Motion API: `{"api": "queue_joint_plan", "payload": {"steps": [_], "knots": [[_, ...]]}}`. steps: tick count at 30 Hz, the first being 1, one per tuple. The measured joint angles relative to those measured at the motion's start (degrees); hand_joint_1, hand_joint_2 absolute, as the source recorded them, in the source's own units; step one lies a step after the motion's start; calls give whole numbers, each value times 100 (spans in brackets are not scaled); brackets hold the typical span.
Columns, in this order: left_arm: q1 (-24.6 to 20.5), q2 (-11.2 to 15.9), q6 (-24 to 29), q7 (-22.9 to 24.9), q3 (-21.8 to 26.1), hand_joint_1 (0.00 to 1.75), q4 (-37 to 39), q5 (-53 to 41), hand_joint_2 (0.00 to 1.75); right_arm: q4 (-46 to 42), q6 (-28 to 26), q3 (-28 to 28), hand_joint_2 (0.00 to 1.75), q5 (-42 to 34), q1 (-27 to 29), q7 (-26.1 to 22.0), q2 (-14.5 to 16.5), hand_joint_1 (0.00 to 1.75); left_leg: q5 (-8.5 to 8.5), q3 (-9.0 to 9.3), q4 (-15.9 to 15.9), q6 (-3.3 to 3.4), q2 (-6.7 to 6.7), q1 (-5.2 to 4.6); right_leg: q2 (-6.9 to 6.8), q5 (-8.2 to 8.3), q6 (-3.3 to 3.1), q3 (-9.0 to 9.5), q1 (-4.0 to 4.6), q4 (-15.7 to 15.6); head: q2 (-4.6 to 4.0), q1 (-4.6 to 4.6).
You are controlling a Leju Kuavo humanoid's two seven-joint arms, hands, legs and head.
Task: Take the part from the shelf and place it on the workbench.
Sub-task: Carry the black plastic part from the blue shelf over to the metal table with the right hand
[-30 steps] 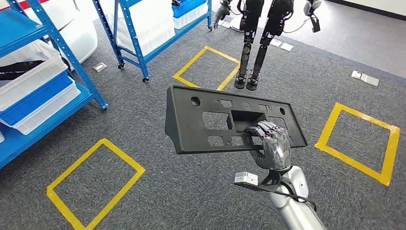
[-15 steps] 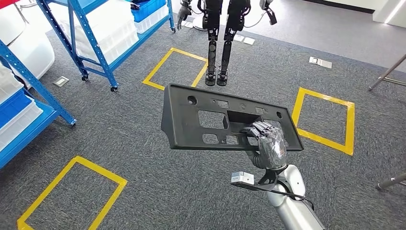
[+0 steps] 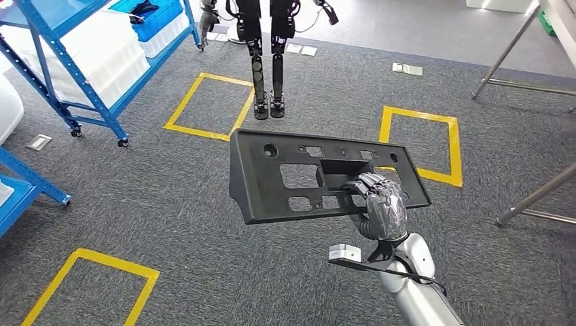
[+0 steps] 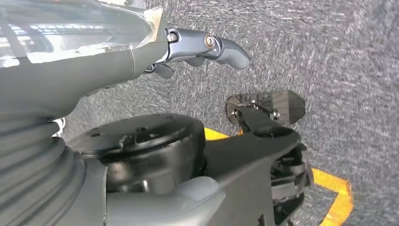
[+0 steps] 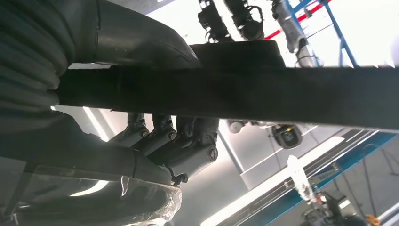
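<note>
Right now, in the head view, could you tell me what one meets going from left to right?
Blue shelf → yellow floor square → standing robot's legs → black part → right hand gripping it → metal bench legs.

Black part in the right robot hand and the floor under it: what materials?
Black part: looks like moulded plastic, matte and lightly textured, with formed cutouts and holes; gripped by the right robot hand. Floor: grey low-pile carpet, speckled weave, with glossy yellow tape squares, probably vinyl.

right hand (image 3: pixel 382 204) raised – fingers curled, gripping
</note>
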Motion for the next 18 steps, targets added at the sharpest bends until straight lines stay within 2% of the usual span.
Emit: {"api": "queue_joint_plan", "payload": {"steps": [1,3,4,5,6,7,8,10,12,14,15,16,18], "knots": [[2,1,-2,0,0,0,0,0,175,0,0,0,175,0,-3,1,3,175,-131,-65,173,-23,-141,18,55,18,-44,8,-31,-13,0,-10],[10,4,-2,-16,0,0,0,1,175,2,0,1,175,22,-4,4,16,175,-499,-339,818,-50,-429,39,165,34,-106,-4,-28,-15,0,-31],[23,5,17,-102,1,0,1,5,175,-26,1,-3,175,130,41,45,53,175,-653,-508,1177,-60,-495,39,226,35,-117,-9,-10,-15,0,-37],[46,2,51,-261,2,0,1,11,175,-118,6,-22,175,352,152,153,120,175,-727,-630,1426,-64,-524,39,294,37,-124,-11,8,-14,0,-35],[79,-2,98,-488,4,0,2,21,175,-314,21,-40,175,807,338,366,235,175,-690,-660,1477,-60,-538,39,368,36,-125,-10,25,-11,0,-35],[121,-10,146,-726,6,0,2,33,175,-591,44,-33,175,1444,569,665,381,175,-541,-571,1289,-42,-555,38,449,36,-126,-8,38,-6,0,-36],[156,-20,178,-902,8,0,2,41,175,-900,69,8,175,2150,799,988,515,175,-327,-394,925,-9,-608,34,535,36,-125,-5,47,-2,0,-42],[202,-29,205,-1051,16,0,3,53,175,-1424,99,166,175,3288,1117,1510,712,175,-33,-43,199,92,-896,34,672,44,-111,-23,56,7,0,-40],[216,-42,208,-1078,29,0,3,57,175,-1742,98,265,175,3486,1251,1735,779,175,3,73,-73,158,-1076,7,765,67,-65,-66,27,9,0,-58],[224,-60,220,-1087,40,0,2,57,175,-1939,89,291,175,3246,1300,1804,781,175,32,90,-133,184,-958,-12,880,105,6,-110,17,-16,0,-85],[230,-67,239,-1092,44,0,2,49,175,-2014,82,293,175,3172,1320,1820,775,175,64,119,-184,202,-882,-1,842,96,28,-145,27,15,0,-83],[238,-73,258,-1098,48,0,2,37,175,-2080,75,295,175,3134,1338,1835,769,175,99,146,-237,223,-794,11,731,32,34,-222,48,142,0,-64],[249,-83,280,-1105,56,0,3,14,175,-2182,66,298,175,3117,1375,1857,748,175,139,180,-302,247,-602,14,399,-267,15,-521,45,765,0,-24]]}}
